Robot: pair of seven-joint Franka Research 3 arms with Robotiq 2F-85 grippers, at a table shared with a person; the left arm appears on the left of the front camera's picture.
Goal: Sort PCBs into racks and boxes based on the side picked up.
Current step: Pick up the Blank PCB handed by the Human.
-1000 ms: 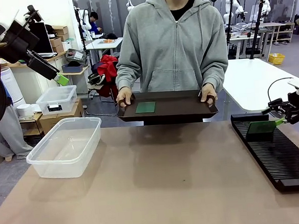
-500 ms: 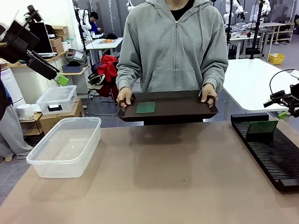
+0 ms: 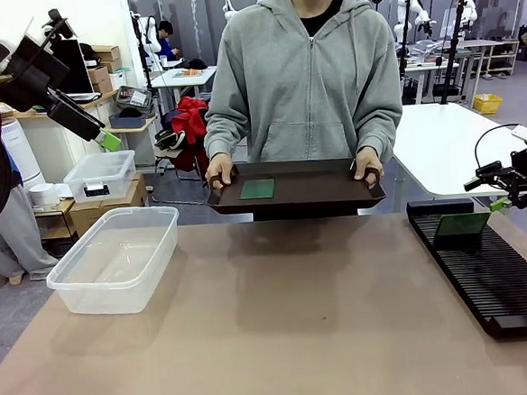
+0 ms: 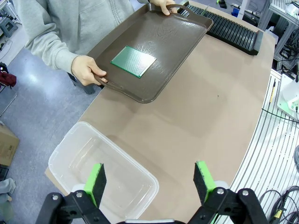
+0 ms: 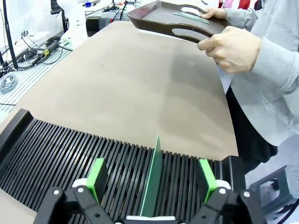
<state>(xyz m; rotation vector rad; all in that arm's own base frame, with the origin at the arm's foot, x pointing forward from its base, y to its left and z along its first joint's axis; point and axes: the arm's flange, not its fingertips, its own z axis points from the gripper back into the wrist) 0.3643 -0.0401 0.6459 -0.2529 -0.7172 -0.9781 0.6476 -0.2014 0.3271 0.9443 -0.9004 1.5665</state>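
Observation:
One green PCB (image 3: 462, 228) stands on edge in a slot near the far end of the black rack (image 3: 504, 280); the right wrist view shows this PCB (image 5: 152, 179) upright in the rack (image 5: 70, 158). My right gripper (image 3: 506, 201) hovers open just above and right of it, its pads (image 5: 97, 178) either side, not touching. A second PCB (image 3: 257, 189) lies flat on the brown tray (image 3: 317, 189) that the person holds by both handles. My left gripper (image 3: 104, 138) is raised high at the left, open and empty, above the clear box (image 3: 114, 258), also in the left wrist view (image 4: 107, 168).
The person stands at the far edge, hands (image 3: 218, 173) on the tray. A smaller lidded clear container (image 3: 99, 175) sits on cardboard behind the box. The brown mat between box and rack is bare. Cables and a rail run beside the table (image 4: 280, 140).
My right gripper has let go of the PCB in the rack and lifted up and to the right. The left arm, tray and person have stayed put.

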